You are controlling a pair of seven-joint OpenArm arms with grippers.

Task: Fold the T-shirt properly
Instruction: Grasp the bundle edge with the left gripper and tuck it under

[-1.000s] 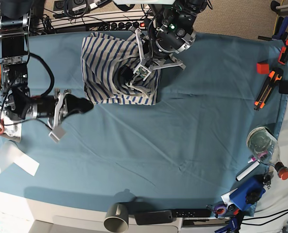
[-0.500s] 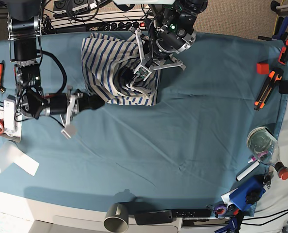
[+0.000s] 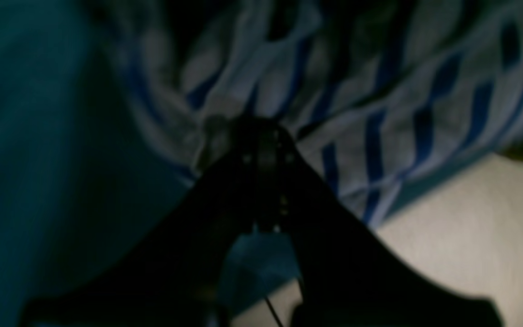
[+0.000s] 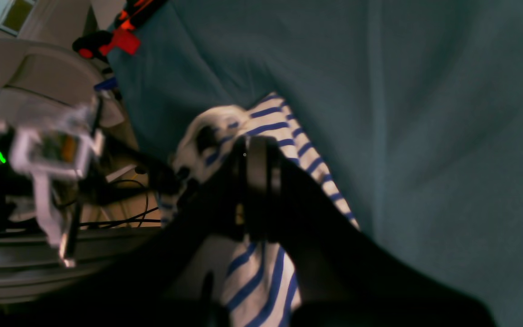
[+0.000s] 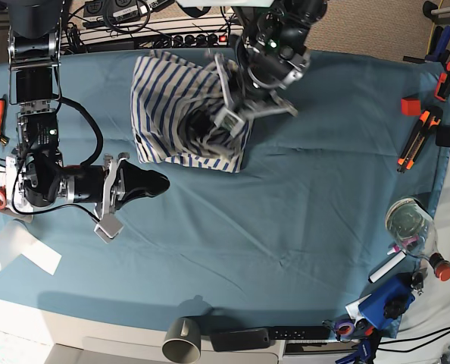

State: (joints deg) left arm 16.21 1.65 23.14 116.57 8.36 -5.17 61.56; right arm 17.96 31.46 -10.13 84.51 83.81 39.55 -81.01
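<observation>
Teal table cloth (image 5: 301, 189) bears T-shirt (image 5: 168, 106), pinched by left jaws.

Left wrist view dark and blurred; T-shirt (image 3: 379, 113) stripes smeared, fingers (image 3: 243, 154) only a black silhouette. In base view the left arm (image 5: 274, 49) is motion-blurred and covers part of the shirt. Mug (image 5: 182, 340) cut by bottom edge.

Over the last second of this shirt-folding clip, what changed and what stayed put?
The right gripper swept toward the T-shirt and now sits shut at its lower-left edge, gripping nothing visibly. The left gripper stayed clamped in the bunched cloth and shifted slightly, tugging the heap's outline. The table cloth and the tools along the right edge stayed put.
</observation>
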